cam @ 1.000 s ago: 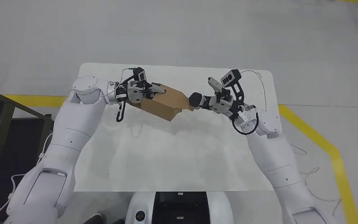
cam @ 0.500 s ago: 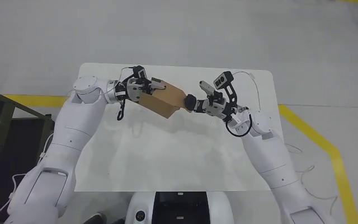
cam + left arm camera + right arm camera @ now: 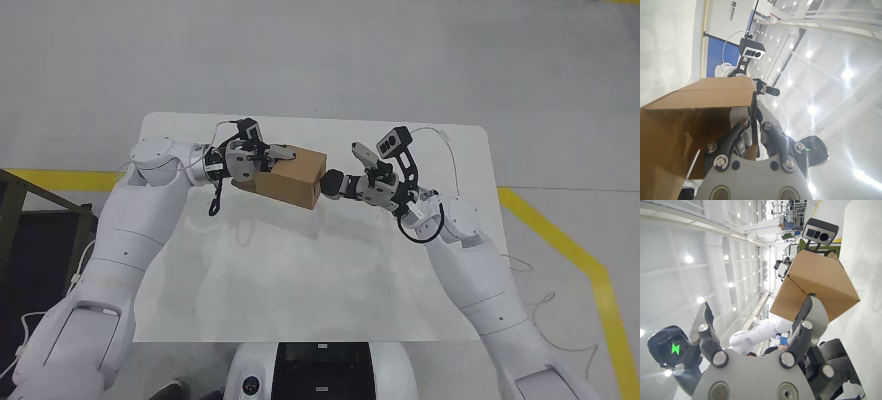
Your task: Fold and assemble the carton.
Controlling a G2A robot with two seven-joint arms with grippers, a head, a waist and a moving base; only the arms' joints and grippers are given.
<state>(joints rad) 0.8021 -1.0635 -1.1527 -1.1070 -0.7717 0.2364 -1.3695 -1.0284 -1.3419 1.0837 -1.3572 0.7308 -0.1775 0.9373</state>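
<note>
A brown carton (image 3: 295,176) hangs above the back part of the white table (image 3: 300,290), between the two arms. My left gripper (image 3: 262,160) is shut on the wall at the carton's left end. In the left wrist view that cardboard edge (image 3: 754,117) runs between the fingers, and the carton's open inside (image 3: 687,128) shows. At the carton's right end my right gripper (image 3: 335,183) stands open. In the right wrist view one of its fingers (image 3: 810,309) presses on the folded end face of the carton (image 3: 815,283), while the other finger (image 3: 705,315) stands free to the side.
A dark frame (image 3: 20,215) stands on the floor beyond the table's left edge. Yellow floor tape (image 3: 560,235) runs past the table's right side.
My right gripper has moved left against the carton's right end, and the flap there has folded in, so the carton looks shorter and boxier. The left gripper has kept its hold.
</note>
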